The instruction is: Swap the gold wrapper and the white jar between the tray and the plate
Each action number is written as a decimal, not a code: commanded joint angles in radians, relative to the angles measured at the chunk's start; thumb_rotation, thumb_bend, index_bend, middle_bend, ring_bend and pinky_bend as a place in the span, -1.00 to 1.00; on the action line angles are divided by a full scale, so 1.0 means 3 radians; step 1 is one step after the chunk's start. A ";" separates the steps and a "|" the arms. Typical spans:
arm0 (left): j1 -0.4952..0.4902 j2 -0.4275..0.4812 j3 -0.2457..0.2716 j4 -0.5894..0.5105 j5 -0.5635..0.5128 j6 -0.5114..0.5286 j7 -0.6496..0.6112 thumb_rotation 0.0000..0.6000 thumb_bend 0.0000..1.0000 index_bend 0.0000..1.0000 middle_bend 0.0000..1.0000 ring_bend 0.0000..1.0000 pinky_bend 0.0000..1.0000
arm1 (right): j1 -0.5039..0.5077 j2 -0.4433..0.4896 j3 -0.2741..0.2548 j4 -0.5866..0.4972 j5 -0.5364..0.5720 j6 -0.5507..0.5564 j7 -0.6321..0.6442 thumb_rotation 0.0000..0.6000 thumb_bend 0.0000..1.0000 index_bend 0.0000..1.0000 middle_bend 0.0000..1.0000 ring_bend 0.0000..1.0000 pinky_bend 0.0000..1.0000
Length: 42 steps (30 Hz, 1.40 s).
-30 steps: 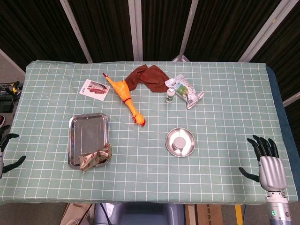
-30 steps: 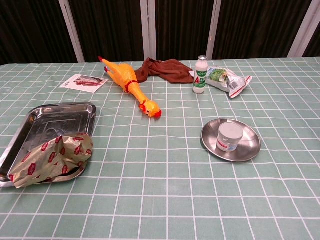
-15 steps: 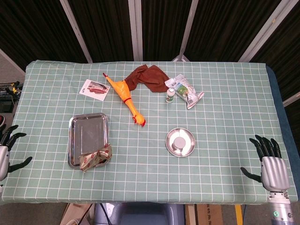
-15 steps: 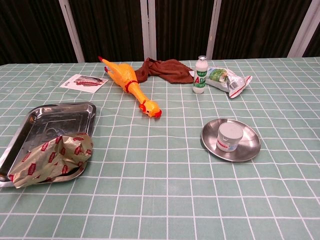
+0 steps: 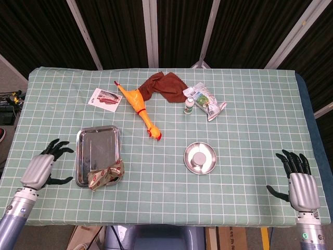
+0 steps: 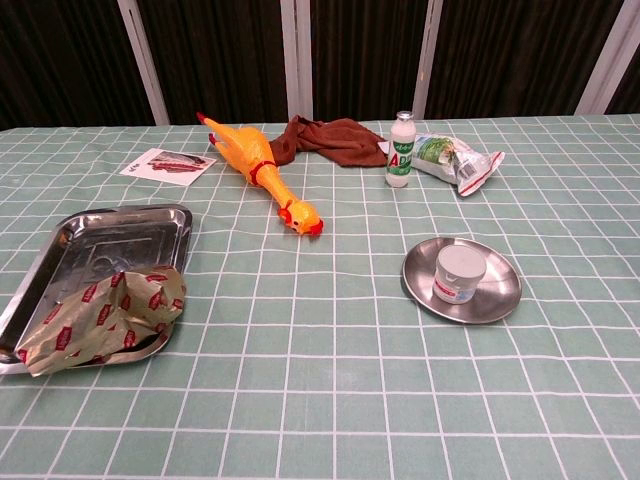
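Gold wrapper [image 6: 100,318] in both views — hands only overhead

Silver-backed left hand [image 5: 39,170] and right hand [image 5: 300,185], black fingers [image 5: 294,162].

- Crumpled gold wrapper [image 6: 100,318] with red marks lies over the near corner of the steel tray [image 6: 110,238].
- White jar [image 6: 458,274] stands upright on the round plate [image 6: 505,290].

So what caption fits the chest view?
Gold wrapper in the tray, white jar on the plate, swap not begun.
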 commanded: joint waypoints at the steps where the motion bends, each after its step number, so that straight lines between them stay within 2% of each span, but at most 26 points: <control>1: -0.0148 -0.0062 -0.0008 -0.0175 -0.0136 -0.0154 0.0207 1.00 -0.92 -0.43 -0.78 -0.96 -0.55 | -0.0004 0.0009 0.0001 -0.0002 0.0002 0.0004 0.0018 1.00 -0.87 -0.61 -0.75 -0.80 -1.00; 5: -0.0224 -0.0134 0.0021 -0.0303 -0.0245 -0.0241 0.0362 1.00 -0.93 -0.43 -0.78 -0.96 -0.55 | -0.0017 0.0034 0.0011 -0.0013 0.0002 0.0031 0.0059 1.00 -0.87 -0.61 -0.75 -0.80 -1.00; 9: -0.0268 -0.0303 0.0044 -0.0281 -0.0417 -0.0192 0.0710 1.00 -0.93 -0.44 -0.78 -0.96 -0.55 | -0.0023 0.0054 0.0019 -0.0016 0.0006 0.0040 0.0107 1.00 -0.87 -0.61 -0.75 -0.80 -1.00; 13: -0.0292 -0.0611 0.0072 -0.0143 -0.0593 -0.0089 0.1015 1.00 -0.93 -0.44 -0.78 -0.96 -0.55 | -0.0027 0.0066 0.0021 -0.0020 0.0008 0.0043 0.0135 1.00 -0.87 -0.61 -0.75 -0.80 -1.00; 17: -0.0406 -0.0844 0.0101 0.0050 -0.0752 -0.0273 0.1091 1.00 -0.93 -0.44 -0.75 -0.96 -0.55 | -0.0036 0.0076 0.0033 -0.0023 0.0020 0.0061 0.0153 1.00 -0.87 -0.61 -0.75 -0.80 -1.00; 24: -0.0495 -0.1127 0.0111 0.0327 -0.0782 -0.0276 0.1167 1.00 -0.91 -0.44 -0.69 -0.89 -0.53 | -0.0041 0.0090 0.0034 -0.0031 0.0021 0.0064 0.0177 1.00 -0.87 -0.61 -0.75 -0.80 -1.00; 28: -0.0510 -0.1212 0.0132 0.0445 -0.0678 -0.0249 0.1109 1.00 -0.74 -0.40 -0.50 -0.64 -0.34 | -0.0045 0.0098 0.0034 -0.0039 0.0024 0.0062 0.0191 1.00 -0.87 -0.61 -0.75 -0.80 -1.00; 32: -0.0515 -0.1260 0.0145 0.0528 -0.0577 -0.0198 0.1061 1.00 -0.41 -0.29 -0.22 -0.34 -0.06 | -0.0048 0.0106 0.0040 -0.0041 0.0036 0.0064 0.0203 1.00 -0.87 -0.61 -0.75 -0.80 -1.00; 35: -0.0508 -0.1272 0.0144 0.0566 -0.0521 -0.0126 0.1074 1.00 -0.16 -0.20 -0.06 -0.21 0.08 | -0.0048 0.0107 0.0046 -0.0043 0.0052 0.0058 0.0206 1.00 -0.87 -0.61 -0.75 -0.80 -1.00; 38: -0.0526 -0.1214 0.0167 0.0533 -0.0604 -0.0144 0.1251 1.00 -0.04 -0.16 0.01 -0.14 0.15 | -0.0044 0.0108 0.0043 -0.0046 0.0054 0.0045 0.0209 1.00 -0.87 -0.61 -0.75 -0.80 -1.00; 42: -0.0532 -0.1089 0.0139 0.0390 -0.0644 -0.0111 0.1285 1.00 0.00 -0.13 0.02 -0.14 0.16 | -0.0038 0.0115 0.0036 -0.0052 0.0061 0.0017 0.0212 1.00 -0.87 -0.61 -0.75 -0.80 -1.00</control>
